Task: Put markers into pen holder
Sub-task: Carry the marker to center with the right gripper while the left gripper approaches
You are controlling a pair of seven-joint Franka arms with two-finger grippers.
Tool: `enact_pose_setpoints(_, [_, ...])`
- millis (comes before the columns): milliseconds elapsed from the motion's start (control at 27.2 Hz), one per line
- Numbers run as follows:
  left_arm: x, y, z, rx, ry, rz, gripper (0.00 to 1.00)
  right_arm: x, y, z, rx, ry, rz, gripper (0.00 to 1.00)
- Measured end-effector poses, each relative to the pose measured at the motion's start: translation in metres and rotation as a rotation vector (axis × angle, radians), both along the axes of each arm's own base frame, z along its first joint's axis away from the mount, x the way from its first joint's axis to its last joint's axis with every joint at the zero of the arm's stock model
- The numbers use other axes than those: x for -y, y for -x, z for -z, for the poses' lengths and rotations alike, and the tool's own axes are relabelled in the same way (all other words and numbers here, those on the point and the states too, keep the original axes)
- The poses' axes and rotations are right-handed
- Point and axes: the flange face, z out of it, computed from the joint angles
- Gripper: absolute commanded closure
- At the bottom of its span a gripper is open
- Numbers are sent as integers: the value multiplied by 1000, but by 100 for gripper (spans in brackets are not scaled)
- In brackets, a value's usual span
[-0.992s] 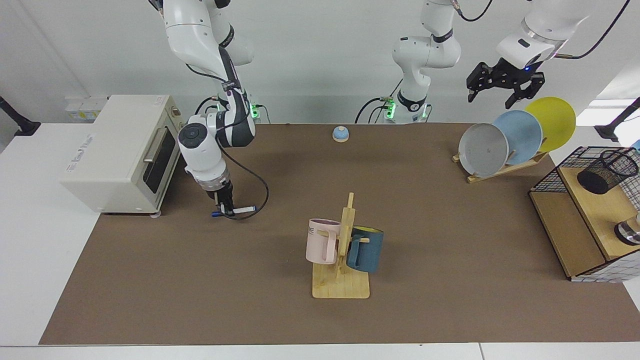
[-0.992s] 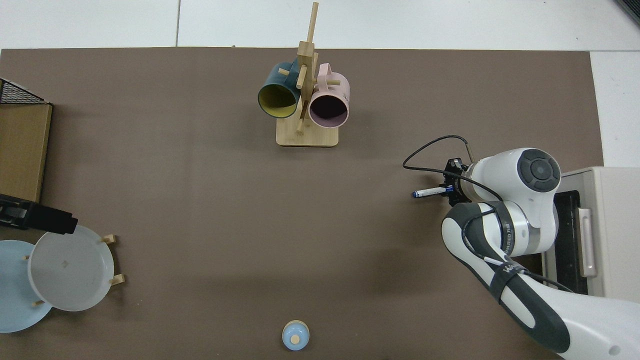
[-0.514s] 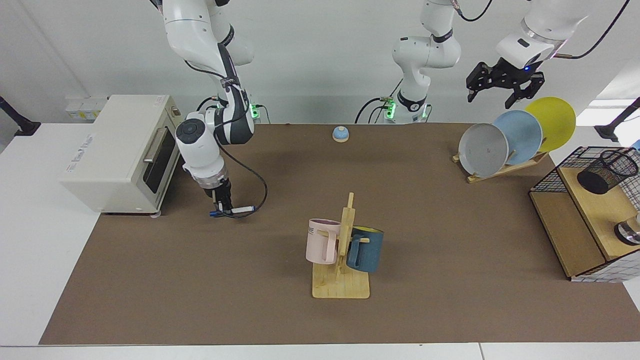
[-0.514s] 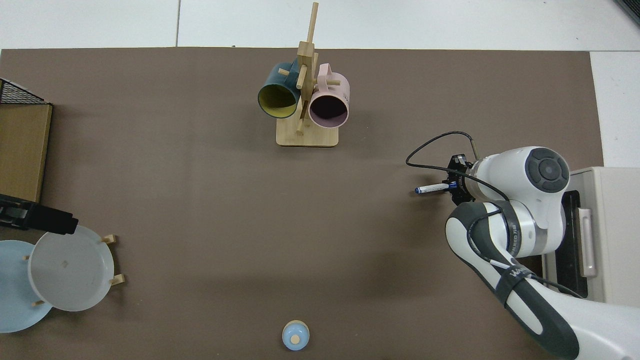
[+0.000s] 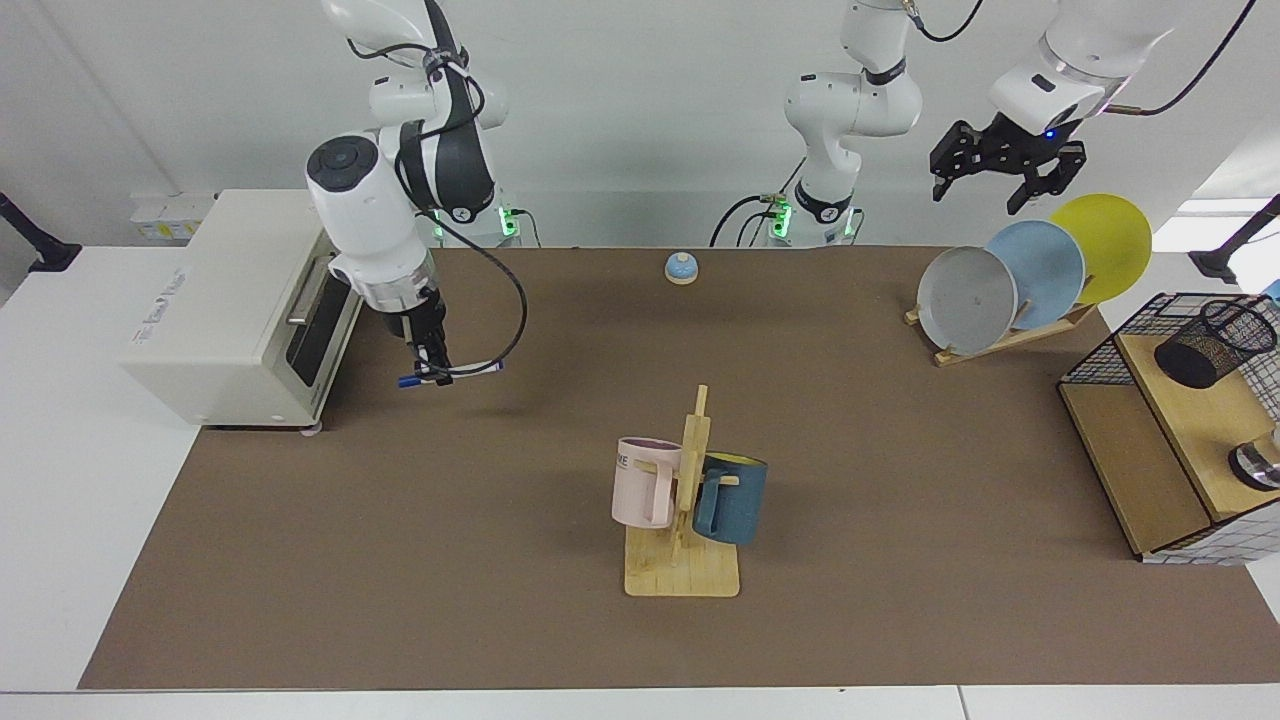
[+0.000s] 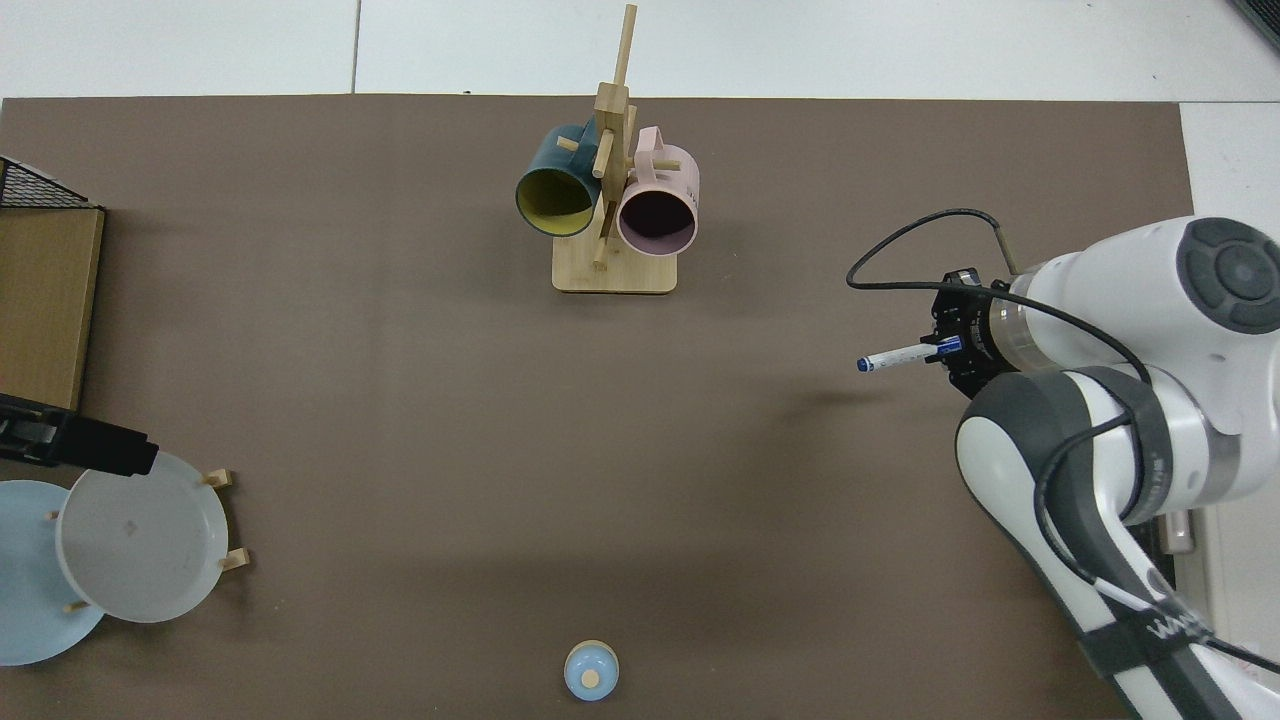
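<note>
The right hand (image 5: 436, 372) points down and pinches the marker (image 5: 447, 375) near its middle, so the marker lies flat and hangs in the air above the brown tabletop (image 5: 500, 560), with its shadow on the mat below. From above, the marker (image 6: 897, 358) sticks out of the right hand (image 6: 948, 347) toward the middle of the tabletop. Just beside this hand is a cream toaster oven (image 5: 240, 300). Further out, a wooden mug rack (image 5: 685, 520) holds a pink mug (image 5: 645, 482) and a dark blue mug (image 5: 732, 498). A little blue bell (image 5: 681, 267) sits near the back edge. The left hand (image 5: 1003, 172) waits up high with its fingers spread, above a rack of plates (image 5: 1030, 270). The pen holder (image 5: 1213, 342) stands upright on a wooden shelf (image 5: 1190, 420) inside a black wire frame, well apart from the marker
</note>
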Motion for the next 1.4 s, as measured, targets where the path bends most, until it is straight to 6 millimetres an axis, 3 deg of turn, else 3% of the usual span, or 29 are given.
enact_pose_setpoints(220, [1, 0, 0, 0, 0, 2, 0, -28, 17, -55, -21, 4, -57, 100])
enact_pose_setpoints(588, [3, 0, 0, -1, 1, 8, 0, -90, 64, -102, -38, -52, -145, 100])
enact_pose_setpoints(734, [16, 1, 0, -1, 5, 37, 0, -121, 77, -109, -39, -92, -171, 100])
enact_pose_setpoints(918, [47, 5, 0, -2, 40, 117, 0, -159, 93, -113, -70, -188, -177, 100])
enact_pose_setpoints(1102, [68, 8, -1, -2, 117, 262, 1, -174, 95, -119, -72, -230, -106, 100])
enact_pose_setpoints(1395, [105, 6, -4, 90, 233, 567, 7, -209, 88, -106, -62, -266, -20, 100])
